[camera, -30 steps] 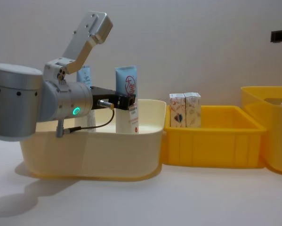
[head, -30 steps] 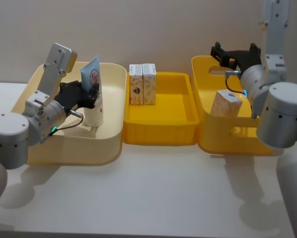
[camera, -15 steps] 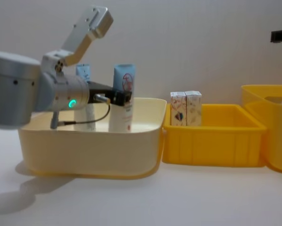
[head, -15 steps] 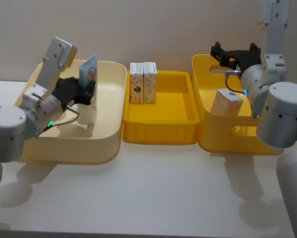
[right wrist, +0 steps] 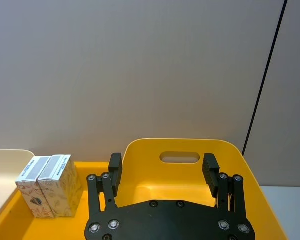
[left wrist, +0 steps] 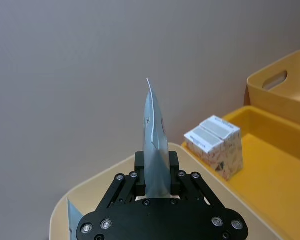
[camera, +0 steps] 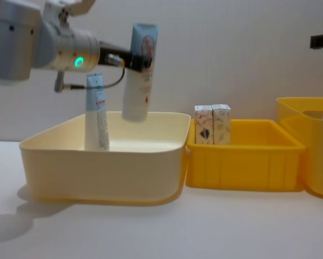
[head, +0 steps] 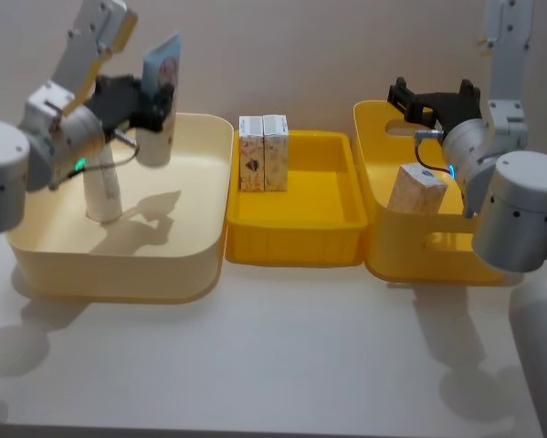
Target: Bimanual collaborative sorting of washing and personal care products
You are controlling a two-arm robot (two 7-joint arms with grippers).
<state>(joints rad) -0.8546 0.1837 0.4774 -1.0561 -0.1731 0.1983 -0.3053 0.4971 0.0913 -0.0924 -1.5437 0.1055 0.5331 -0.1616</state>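
Observation:
My left gripper [head: 151,100] is shut on a light-blue tube [head: 162,96] with a white base and holds it in the air, above the cream bin [head: 200,274]. The chest view has this tube [camera: 140,70] tilted, its base above the bin's rim. A second tube [head: 102,192] stands upright inside that bin. Two pale cartons [head: 262,153] stand side by side at the back left of the middle yellow bin [head: 296,248]. Another carton [head: 416,190] lies in the right yellow bin [head: 383,266]. My right gripper [head: 435,99] hangs open over that bin's far end, holding nothing.
The three bins stand in a row across the white table [head: 282,365], cream on the left, touching or nearly touching. A plain wall rises close behind them. The right bin's far wall has a handle slot [right wrist: 180,157].
My left gripper has lifted the tube up out of the cream bin, from low inside it to just above the rim. The right arm and the cartons have not moved.

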